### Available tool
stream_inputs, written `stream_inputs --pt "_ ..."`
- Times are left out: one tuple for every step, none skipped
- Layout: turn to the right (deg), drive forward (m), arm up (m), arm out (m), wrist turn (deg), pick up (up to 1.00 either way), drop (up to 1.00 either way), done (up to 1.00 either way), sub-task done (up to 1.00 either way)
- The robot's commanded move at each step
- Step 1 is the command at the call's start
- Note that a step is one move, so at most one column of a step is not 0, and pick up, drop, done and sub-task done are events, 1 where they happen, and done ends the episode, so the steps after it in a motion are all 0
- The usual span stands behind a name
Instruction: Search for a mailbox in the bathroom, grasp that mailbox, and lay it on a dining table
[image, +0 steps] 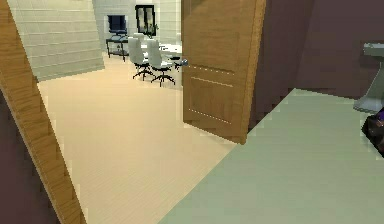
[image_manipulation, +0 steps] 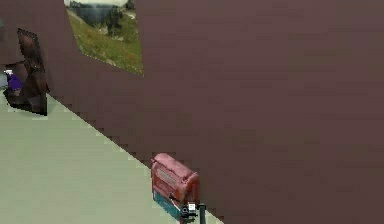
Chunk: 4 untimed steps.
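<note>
Far room: the brightest part of my forward view, where the pale wall (image: 70, 40) and the chairs (image: 155, 58) are well lit.
Tan floor (image: 120, 135): evenly lit, and I find no hard shadows.
Door (image: 222, 65): flat light on its face, a little brighter on its narrow edge.
Purple wall (image_manipulation: 270, 90): dim and flat in my arm side view, with no glare.
Red mailbox (image_manipulation: 175, 178): its top is paler than its front.
Door frame (image: 30, 130): it leans at the forward view's left, only as the camera bends it.
</note>
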Motion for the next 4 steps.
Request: stream_inputs --pt "0.0 0.0 0.1 0.0 0.0 0.0 0.0 0.0 0.0" --pt "0.0 0.0 0.5 0.0 0.0 0.0 0.0 0.0 0.0" --pt "0.0 0.0 0.18 0.0 0.0 0.0 0.0 0.0 0.0" --pt "0.0 0.0 0.0 0.0 -45.0 0.0 0.0 0.0 0.0"
